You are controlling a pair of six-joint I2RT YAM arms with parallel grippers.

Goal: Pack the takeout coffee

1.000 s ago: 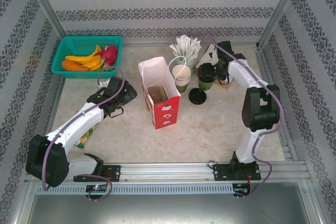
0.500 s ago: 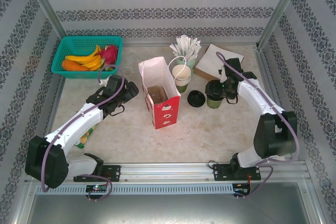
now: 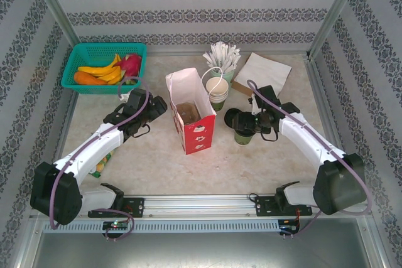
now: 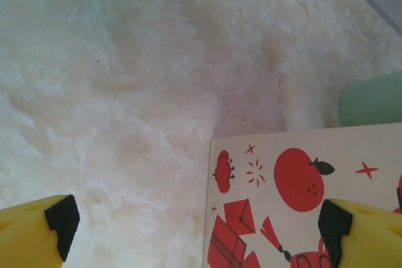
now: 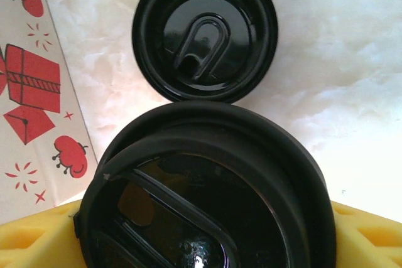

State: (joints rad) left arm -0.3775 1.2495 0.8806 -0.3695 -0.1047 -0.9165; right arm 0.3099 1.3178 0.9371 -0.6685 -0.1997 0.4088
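Two arms over a pale mottled counter (image 3: 169, 167). Clamped between the yellow fingers (image 5: 31, 243) of the right gripper (image 3: 249, 127): the small green paper cup (image 3: 242, 137), upright and capped with a round black lid (image 5: 207, 186). Jaws fairly wide, pressed to either side of the cup wall. Cannot tell whether resting on the counter or raised just off it. Placed to the right of the red-and-white paper bag (image 3: 198, 131), near it but apart, toward the middle of the counter.

Just behind the held cup, flat on the counter, a loose black lid (image 3: 233, 117), almost touching the cup in the overhead view. Further back, a stack of paper cups (image 3: 217, 92), then a cup of white wrapped straws (image 3: 221, 59), with a white napkin (image 3: 265, 70) off to the right.

Standing upright with its top open, the bag; down inside, a brown tray (image 3: 186, 112) with one round well visible.

Spread fully apart and gripping nothing, the left gripper (image 3: 149, 108), hovering at the bag's left side. Black-padded fingertips (image 4: 61, 218) at both lower corners of the left wrist view, the bag's printed panel under the right-hand one, bare counter beyond.

At the far left corner, a teal basket (image 3: 100, 45) with bananas (image 3: 103, 70), a pink dragon fruit (image 3: 130, 65) and an orange carrot (image 3: 85, 79). Under the left forearm, a small green-and-yellow packet (image 3: 100, 164).
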